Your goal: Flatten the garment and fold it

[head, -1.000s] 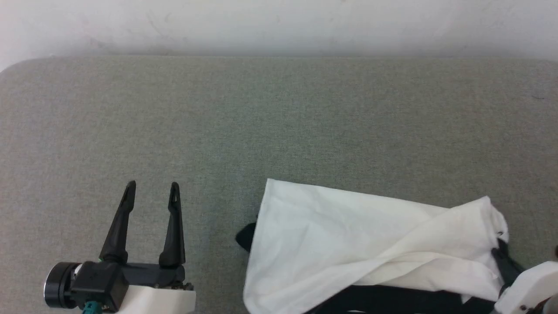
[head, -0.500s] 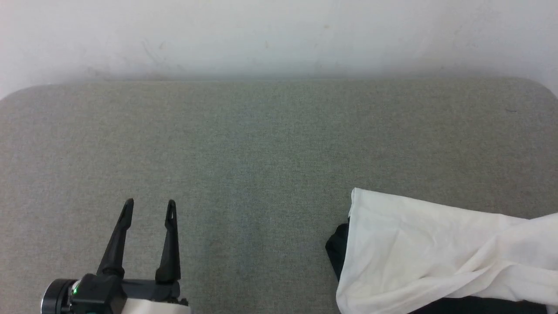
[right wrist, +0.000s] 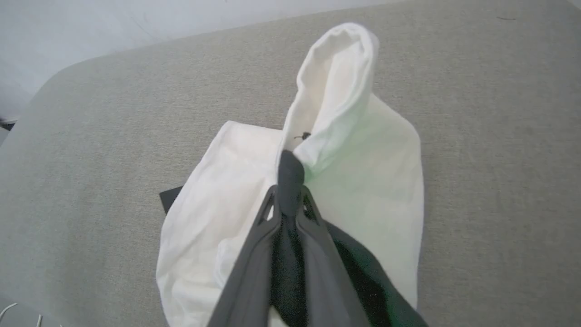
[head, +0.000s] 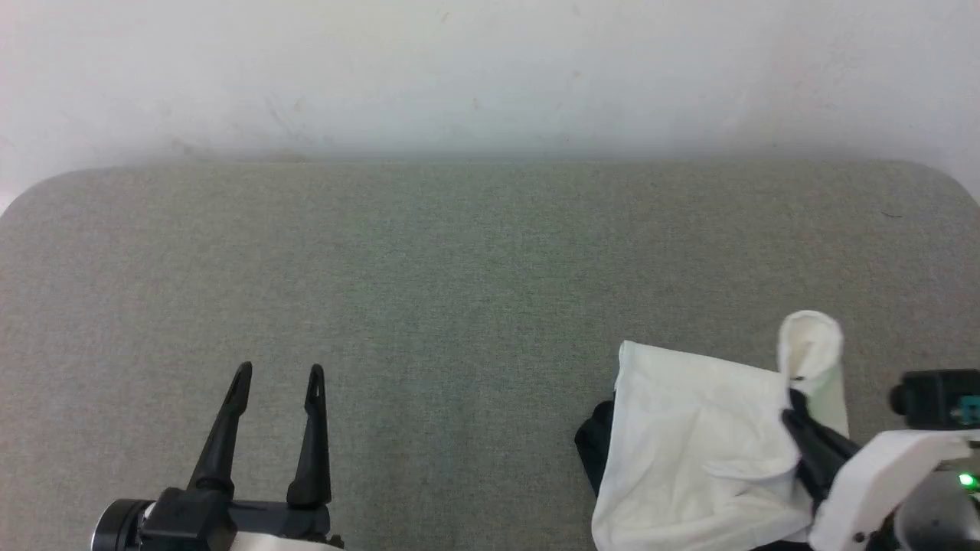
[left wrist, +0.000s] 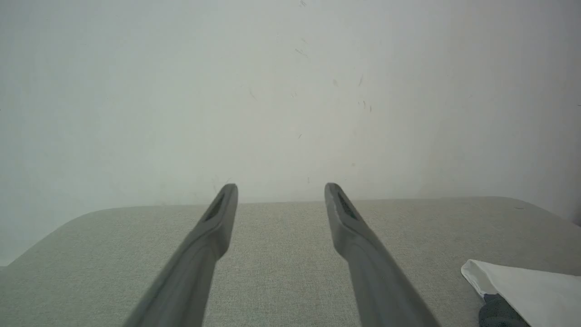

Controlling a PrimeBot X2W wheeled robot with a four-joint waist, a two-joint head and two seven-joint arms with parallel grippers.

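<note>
The garment [head: 689, 451], a white T-shirt with black parts, lies bunched at the lower right of the grey-green padded surface [head: 459, 268]. My right gripper [head: 796, 405] is shut on a gathered fold of it, and a white loop of cloth stands up past the fingertips. In the right wrist view the fingers [right wrist: 268, 227] pinch black and white fabric of the garment [right wrist: 363, 181]. My left gripper [head: 279, 375] stands open at the lower left, apart from the cloth, with nothing between its fingers. The left wrist view shows that gripper [left wrist: 281, 188] open and a corner of the garment [left wrist: 531, 290] at the lower right.
A pale wall [head: 490, 69] rises behind the surface's far edge. The surface's rounded corners show at far left and far right. Bare padding stretches across the middle and the left.
The head camera has shifted. My right gripper has come into the head view holding the garment, which is now gathered into a narrower bunch with a raised loop. The left gripper stays open.
</note>
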